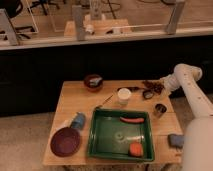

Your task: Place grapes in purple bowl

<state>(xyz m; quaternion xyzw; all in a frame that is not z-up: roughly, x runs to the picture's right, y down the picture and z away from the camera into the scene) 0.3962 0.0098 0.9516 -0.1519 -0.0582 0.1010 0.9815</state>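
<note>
Camera view shows the gripper [159,88] with jaws apart at the table's [80,100] far right edge, just right of the grapes [151,85], while the purple bowl [65,141] sits well apart at the near left corner, diagonally across.

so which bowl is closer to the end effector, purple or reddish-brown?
The reddish-brown bowl at the table's back edge; the purple bowl sits at the front-left corner, farthest from the end effector by the grapes.
</note>
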